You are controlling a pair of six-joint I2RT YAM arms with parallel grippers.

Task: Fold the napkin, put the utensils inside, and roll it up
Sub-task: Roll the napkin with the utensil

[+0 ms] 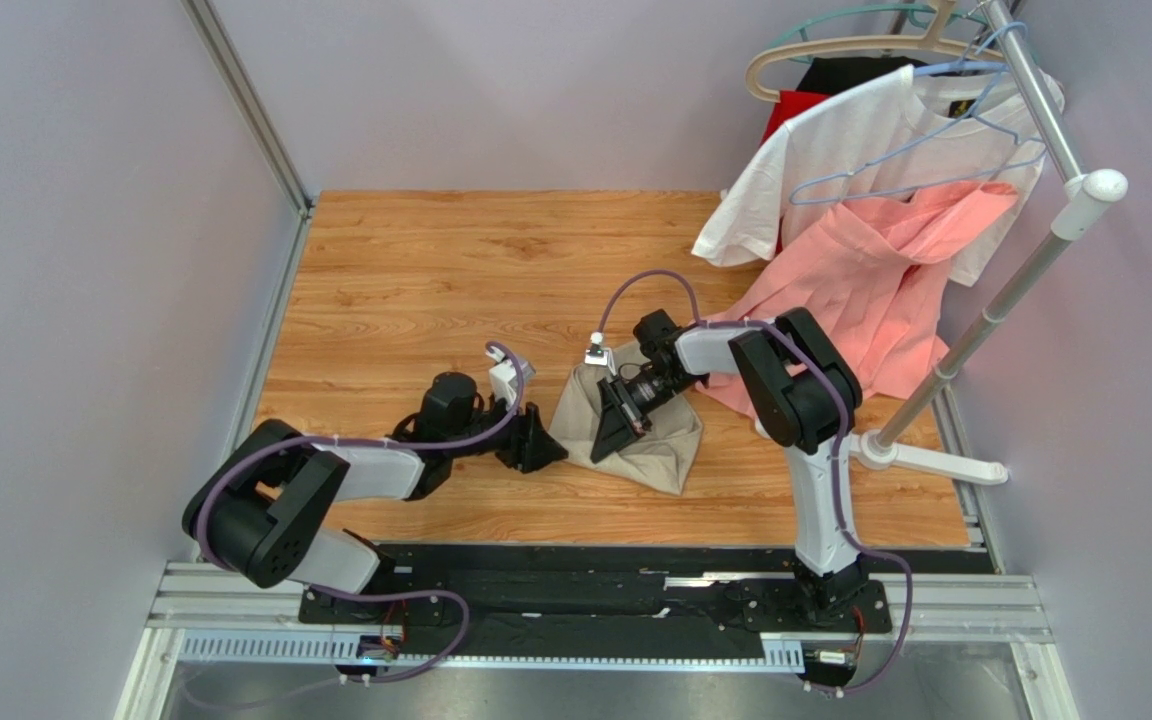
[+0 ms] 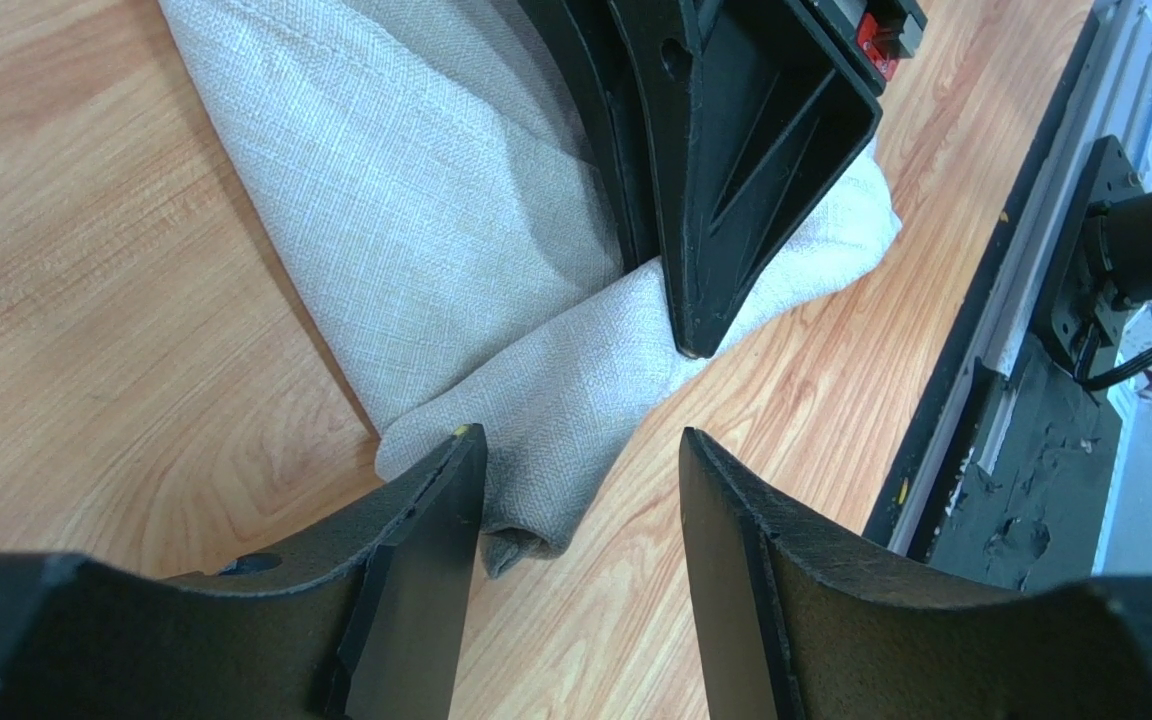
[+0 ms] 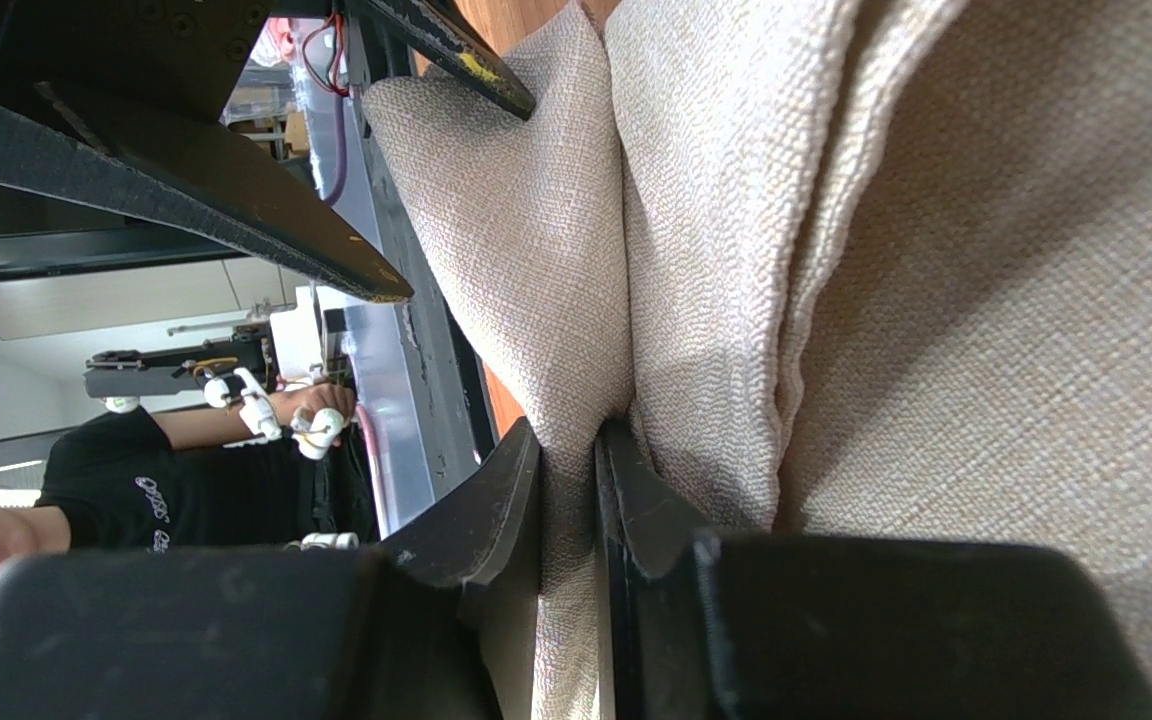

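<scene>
Napkin (image 1: 668, 446) bunched in a loose wedge near middle of surface (image 1: 432, 285), long axis roughly 11 to 5 o'clock in top view. Held up along a raised fold by right gripper (image 1: 611, 431), pressed together with cloth squeezed between both fingers. Lies just at 3 o'clock of left gripper (image 1: 537, 449), which is spread wide and low, free corner poking in between its fingers (image 2: 432, 510). Probably calls for left gripper, nearer that corner, to close and draw toward 9 o'clock.
</scene>
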